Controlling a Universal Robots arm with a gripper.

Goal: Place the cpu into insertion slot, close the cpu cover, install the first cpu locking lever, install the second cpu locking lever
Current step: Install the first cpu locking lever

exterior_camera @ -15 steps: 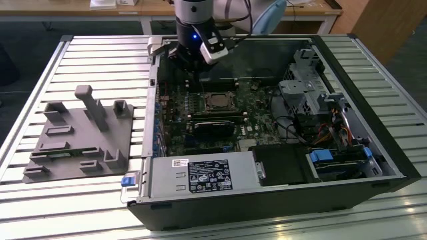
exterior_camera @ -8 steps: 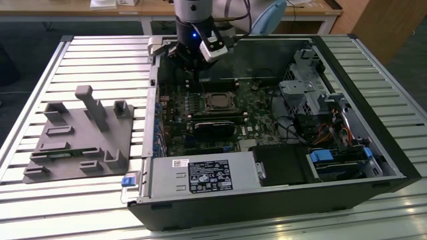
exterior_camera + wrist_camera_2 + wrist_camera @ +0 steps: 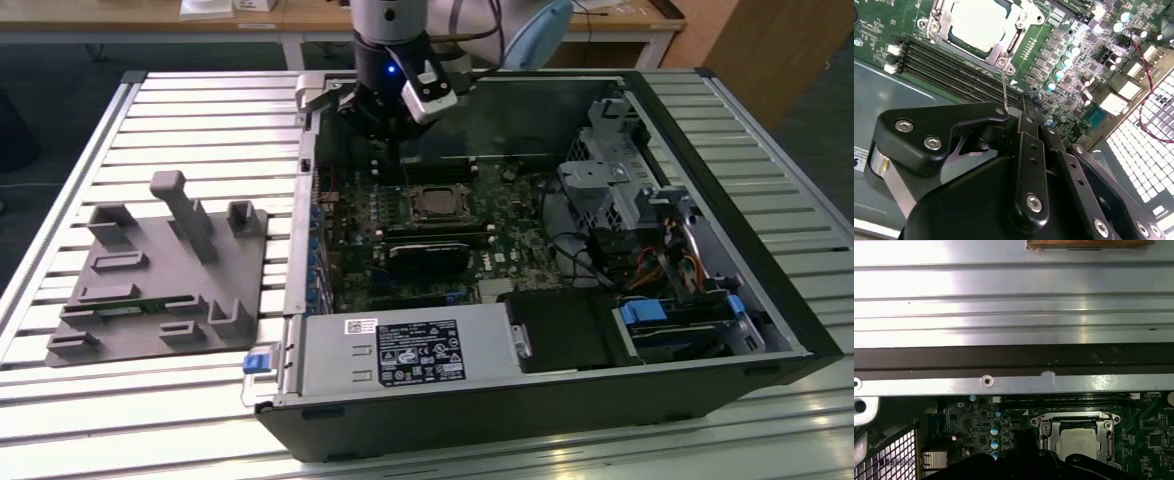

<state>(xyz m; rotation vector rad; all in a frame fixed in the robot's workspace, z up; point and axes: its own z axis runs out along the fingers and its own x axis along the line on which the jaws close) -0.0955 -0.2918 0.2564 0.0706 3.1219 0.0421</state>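
The cpu [image 3: 976, 22], where have we got it?

Down flat in the insertion slot [image 3: 1026, 20] on the motherboard [image 3: 1089, 55]. Its grey top shows through the window of the cpu cover [image 3: 985, 54], which looks lowered over it.

And the tool [image 3: 1013, 111]?

Right at the free end of a thin locking lever [image 3: 1004, 85] that stands up from the socket corner. The tool is shut, but whether it truly grips that wire, I cannot tell.

Danger from here?

Plenty, I'd say. That lever is springy wire, so if gripped loosely it could slip out and snap upright. Pushed off line, it may miss its catch and leave the cover unclamped. It could also drag the tool into the memory slots [image 3: 954, 67] just beside the socket.
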